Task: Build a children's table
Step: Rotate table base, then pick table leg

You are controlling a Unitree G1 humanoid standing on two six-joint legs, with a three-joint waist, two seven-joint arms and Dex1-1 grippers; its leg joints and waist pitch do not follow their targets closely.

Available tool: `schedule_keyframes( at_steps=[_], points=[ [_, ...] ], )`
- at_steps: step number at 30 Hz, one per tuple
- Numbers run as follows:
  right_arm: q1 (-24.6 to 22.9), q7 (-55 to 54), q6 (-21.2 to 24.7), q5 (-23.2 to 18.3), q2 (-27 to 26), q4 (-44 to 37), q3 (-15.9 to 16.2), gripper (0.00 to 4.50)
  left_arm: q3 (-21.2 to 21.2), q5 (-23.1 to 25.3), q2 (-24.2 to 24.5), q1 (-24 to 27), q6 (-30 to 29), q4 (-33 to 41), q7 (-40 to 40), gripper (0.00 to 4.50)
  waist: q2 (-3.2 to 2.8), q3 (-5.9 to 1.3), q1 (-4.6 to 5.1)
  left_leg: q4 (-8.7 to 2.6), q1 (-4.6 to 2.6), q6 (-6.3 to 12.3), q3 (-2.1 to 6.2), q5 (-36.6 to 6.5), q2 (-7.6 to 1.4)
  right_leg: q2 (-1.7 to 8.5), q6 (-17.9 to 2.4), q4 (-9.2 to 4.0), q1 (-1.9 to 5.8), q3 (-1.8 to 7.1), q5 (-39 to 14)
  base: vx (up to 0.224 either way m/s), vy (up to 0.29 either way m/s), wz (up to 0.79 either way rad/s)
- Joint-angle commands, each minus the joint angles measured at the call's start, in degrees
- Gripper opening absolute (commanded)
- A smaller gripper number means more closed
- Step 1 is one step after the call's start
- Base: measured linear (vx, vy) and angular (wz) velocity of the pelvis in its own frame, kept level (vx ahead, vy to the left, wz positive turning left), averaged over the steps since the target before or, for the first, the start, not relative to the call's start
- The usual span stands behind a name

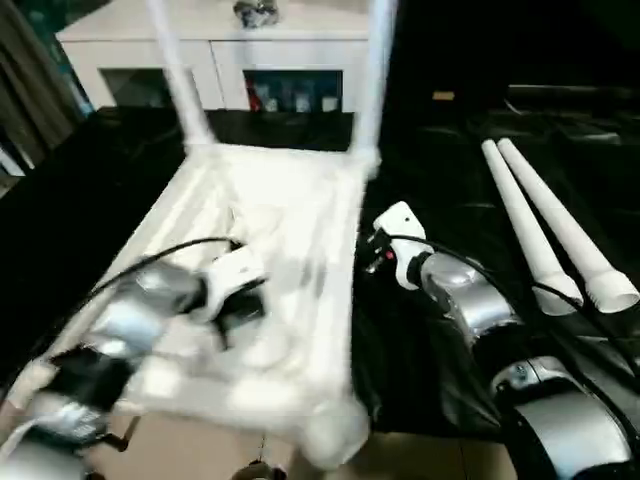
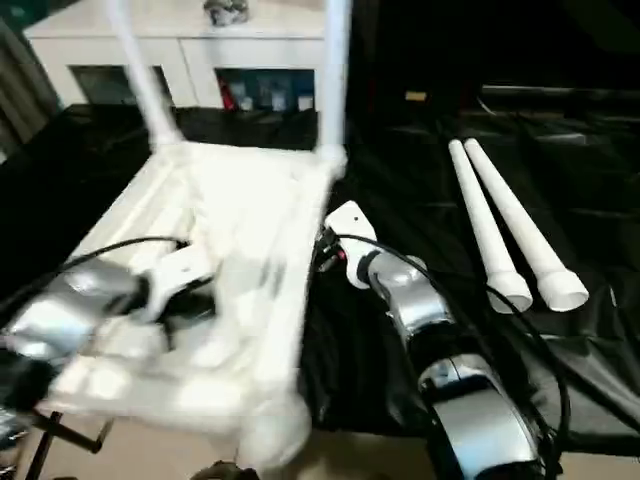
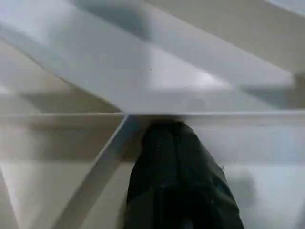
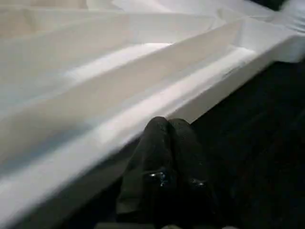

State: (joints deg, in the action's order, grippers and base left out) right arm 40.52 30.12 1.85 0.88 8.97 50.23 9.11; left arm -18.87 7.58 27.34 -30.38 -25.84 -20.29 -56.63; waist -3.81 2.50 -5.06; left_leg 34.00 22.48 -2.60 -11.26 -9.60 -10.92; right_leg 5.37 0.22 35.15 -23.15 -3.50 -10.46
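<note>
The white tabletop [image 1: 290, 200] lies upside down on a black-covered surface, ribs facing up. Two white legs [image 1: 180, 80] [image 1: 372, 80] stand upright in its far corner sockets. Two loose legs [image 1: 530, 225] [image 1: 575, 230] lie side by side on the cloth at the right, flared ends toward me. My left gripper [image 1: 238, 312] is over the ribbed underside near the front; in the left wrist view its fingertips [image 3: 164, 126] are shut and pressed against a rib. My right gripper [image 1: 372, 252] is shut at the tabletop's right edge, its tips [image 4: 167, 125] touching that rim.
A white cabinet [image 1: 215, 40] with glass doors stands behind the work surface. The tabletop's near right corner socket [image 1: 335, 435] juts past the front edge of the black cloth [image 1: 440, 180], over the light floor. Black cables run along both forearms.
</note>
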Motion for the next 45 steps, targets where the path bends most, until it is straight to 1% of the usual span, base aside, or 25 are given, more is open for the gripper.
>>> schedule_keyframes(
  at_steps=[1,4,5,6,9,10,11,12,13,15,16,17,18,19,20,23,25,26,29,30,34,35,37,38,45],
  points=[
    [1.2,-0.3,-1.0,-0.2,-0.9,-0.9,-0.1,0.06,1.0,0.2,-2.0,-3.1,2.8,-2.9,4.6,0.00,-0.10,-3.77,0.15,-4.16,-1.57,-0.76,1.27,-16.3,-1.80,2.94,-13.1,-3.98,2.38,2.11,-11.4,0.000,0.000,0.00],
    [0.9,-2.2,-1.2,-1.0,0.2,-2.5,-2.1,0.06,2.2,1.0,-4.9,-7.3,5.2,-8.8,10.0,0.00,-0.13,-3.95,-0.08,-4.06,-1.76,-0.86,1.33,-16.7,-1.74,2.87,-12.7,-4.15,2.35,2.02,-11.1,0.000,0.000,0.00],
    [0.7,-2.6,-1.1,-1.2,0.5,-3.1,-2.6,0.06,2.3,1.3,-5.5,-8.4,5.8,-10.4,11.3,0.00,-0.58,-3.93,-0.15,-4.11,-1.58,-0.79,1.44,-16.5,-1.75,2.88,-12.7,-4.09,2.43,1.94,-10.9,0.000,0.000,0.00],
    [0.6,-3.1,-1.2,-1.3,0.8,-3.5,-3.2,0.06,2.5,1.5,-6.2,-9.5,6.6,-12.4,12.4,0.00,-0.16,-3.96,-0.07,-4.05,-1.54,-0.64,1.33,-16.1,-1.63,2.67,-12.5,-4.20,2.45,1.90,-10.3,0.000,0.000,0.00],
    [-1.0,-3.5,-0.3,-1.9,1.8,-6.5,-4.6,0.06,3.0,1.9,-8.9,-12.6,9.6,-19.5,16.3,0.00,-0.07,-4.15,-0.11,-3.82,-1.22,0.02,1.38,-13.8,-1.51,2.74,-12.8,-3.88,2.86,1.81,-7.2,0.000,0.000,0.00],
    [-1.9,-3.7,0.6,-2.2,2.2,-8.2,-5.0,0.06,3.0,2.0,-9.8,-13.5,10.8,-22.2,17.5,0.00,-0.55,-4.15,0.01,-3.70,-1.09,0.42,1.36,-13.1,-1.36,2.61,-12.7,-3.88,2.95,1.74,-5.8,0.000,0.000,0.00],
    [-2.7,-4.4,1.6,-2.1,2.6,-10.0,-5.3,0.06,2.9,2.4,-10.5,-14.1,11.8,-24.5,18.8,0.00,-0.27,-4.23,0.00,-3.57,-1.04,0.76,1.35,-12.4,-1.22,2.49,-12.6,-3.86,3.05,1.69,-4.8,0.000,0.000,0.00],
    [-4.5,-6.2,4.5,-1.8,3.3,-13.9,-6.1,0.06,2.0,3.5,-11.5,-15.3,14.4,-28.8,21.5,0.00,-0.53,-4.33,-0.07,-3.40,-0.97,1.62,1.36,-10.8,-1.16,2.41,-12.6,-3.81,3.18,1.66,-2.1,0.000,0.000,0.00],
    [-4.8,-6.7,5.2,-1.6,3.5,-14.7,-6.2,0.06,1.9,3.6,-11.6,-15.4,14.8,-29.6,22.0,0.00,-0.33,-4.41,-0.08,-3.31,-0.94,1.90,1.41,-10.2,-1.09,2.37,-12.6,-3.71,3.32,1.63,-1.4,0.000,0.000,0.00],
    [-5.9,-8.5,7.6,-0.8,4.4,-17.7,-6.7,0.06,1.9,4.0,-11.9,-16.6,17.0,-33.5,24.7,0.00,-0.76,-4.60,-0.03,-3.22,-0.83,2.43,1.54,-9.3,-1.06,2.49,-13.1,-3.50,3.50,1.49,0.2,0.000,0.000,0.00],
    [-6.7,-8.2,9.2,-0.9,5.3,-19.8,-7.0,0.06,1.7,4.6,-11.5,-17.0,18.7,-35.5,26.3,0.00,-0.53,-4.63,0.06,-3.21,-0.81,2.61,1.55,-9.5,-1.12,2.55,-13.3,-3.58,3.57,1.47,0.1,0.000,0.000,0.00],
    [-7.1,-7.7,9.8,-1.2,5.8,-21.0,-7.3,0.06,1.7,4.7,-11.3,-17.3,19.7,-36.6,27.1,0.00,-0.83,-4.54,0.07,-3.19,-0.97,2.78,1.49,-10.4,-1.10,2.51,-13.3,-3.84,3.44,1.45,-1.1,0.000,0.000,0.00],
    [-7.5,-7.5,10.2,-1.4,6.0,-21.8,-7.6,0.06,1.9,4.8,-11.3,-17.5,20.3,-37.2,27.5,0.00,-0.68,-4.46,0.11,-3.23,-1.05,2.65,1.45,-11.5,-1.13,2.56,-13.4,-3.99,3.41,1.47,-2.8,0.000,0.000,0.00],
    [-8.2,-7.8,11.6,-2.0,6.6,-23.8,-8.7,0.06,2.4,4.6,-10.8,-17.7,21.2,-37.2,27.6,0.00,-0.96,-4.36,0.12,-3.29,-1.08,2.61,1.46,-12.0,-1.14,2.57,-13.3,-4.16,3.36,1.47,-4.0,0.000,0.000,0.00],
    [-8.9,-8.0,12.9,-3.0,7.0,-25.6,-9.9,0.06,3.5,4.0,-10.7,-17.9,21.8,-37.2,27.7,0.00,-0.60,-4.24,0.16,-3.35,-1.17,2.52,1.40,-12.7,-1.24,2.52,-13.0,-4.35,3.25,1.54,-5.5,0.000,0.000,0.00],
    [-10.1,-9.2,16.4,-4.5,7.9,-28.8,-12.6,0.20,5.8,2.4,-10.3,-18.0,23.0,-36.3,27.5,0.00,-0.68,-4.11,-0.10,-3.50,-1.28,2.28,1.44,-12.6,-1.40,2.63,-12.9,-4.54,3.05,1.56,-8.1,0.000,0.000,0.00],
    [-10.9,-10.4,20.5,-4.2,9.2,-31.2,-13.8,0.30,6.9,1.4,-9.7,-17.8,24.7,-34.9,27.0,0.00,-0.79,-4.06,-0.10,-3.61,-1.36,1.68,1.44,-13.2,-1.46,2.58,-12.7,-4.54,2.92,1.58,-9.3,0.000,0.000,0.00],
    [-11.0,-11.2,22.5,-3.9,10.1,-31.8,-14.4,0.46,7.6,0.3,-9.4,-17.1,25.4,-33.0,25.6,0.00,-0.08,-4.03,-0.05,-3.70,-1.31,1.47,1.41,-13.2,-1.51,2.54,-12.4,-4.62,2.97,1.65,-9.5,0.000,0.000,0.00],
    [-10.7,-12.3,24.9,-3.7,11.5,-31.7,-15.3,0.65,7.7,-0.8,-8.3,-15.3,26.4,-28.8,23.5,0.00,-0.39,-4.05,-0.25,-3.65,-1.32,0.99,1.40,-12.8,-1.59,2.82,-12.5,-4.42,2.80,1.70,-10.3,0.000,0.000,0.00],
    [-9.6,-13.2,26.5,-2.8,13.2,-29.7,-16.3,0.75,8.7,-2.3,-7.5,-12.7,25.3,-22.5,22.4,0.00,-0.41,-4.05,-0.14,-3.63,-1.26,0.99,1.39,-12.3,-1.64,2.83,-12.4,-4.31,2.83,1.72,-9.9,0.000,0.000,0.00],
    [-7.6,-13.3,27.7,-2.4,15.8,-26.2,-17.1,1.03,11.2,-6.9,-8.2,-8.8,20.8,-11.2,19.4,0.00,-0.44,-4.20,-0.02,-3.30,-1.13,1.52,1.18,-10.2,-1.59,2.81,-13.4,-3.92,2.87,1.71,-7.5,0.000,0.000,0.00],
    [-6.9,-13.2,28.4,-2.2,16.6,-25.2,-17.1,1.11,11.3,-8.6,-8.6,-7.6,18.7,-7.7,18.0,0.20,-0.38,-4.07,-0.06,-3.28,-1.05,1.71,1.01,-10.1,-1.55,2.68,-13.5,-4.10,2.81,1.70,-7.8,0.000,0.000,0.00],
    [-5.6,-12.9,29.2,-2.0,17.9,-23.2,-17.0,1.39,10.7,-11.4,-9.0,-5.6,15.0,-1.7,15.4,0.41,-0.35,-4.27,-0.08,-3.11,-1.10,1.98,1.04,-9.1,-1.62,2.76,-14.1,-3.69,2.96,1.67,-6.7,0.000,0.000,0.00],
    [-3.6,-12.3,29.9,-1.9,19.4,-20.0,-16.9,1.39,8.9,-14.2,-8.8,-3.4,11.2,4.7,12.3,0.41,0.10,-4.14,-0.01,-3.10,-1.02,2.26,0.91,-9.0,-1.62,2.71,-14.3,-3.75,2.95,1.66,-7.2,0.000,0.000,0.00],
    [3.1,-10.3,27.2,-0.3,22.1,-7.0,-15.3,2.04,3.2,-17.0,-6.6,1.8,4.1,16.9,5.5,1.17,0.45,-3.65,0.13,-3.01,-1.01,2.07,0.58,-10.8,-1.48,2.53,-13.0,-4.44,2.50,1.67,-13.7,0.000,0.000,0.00]
  ],
)
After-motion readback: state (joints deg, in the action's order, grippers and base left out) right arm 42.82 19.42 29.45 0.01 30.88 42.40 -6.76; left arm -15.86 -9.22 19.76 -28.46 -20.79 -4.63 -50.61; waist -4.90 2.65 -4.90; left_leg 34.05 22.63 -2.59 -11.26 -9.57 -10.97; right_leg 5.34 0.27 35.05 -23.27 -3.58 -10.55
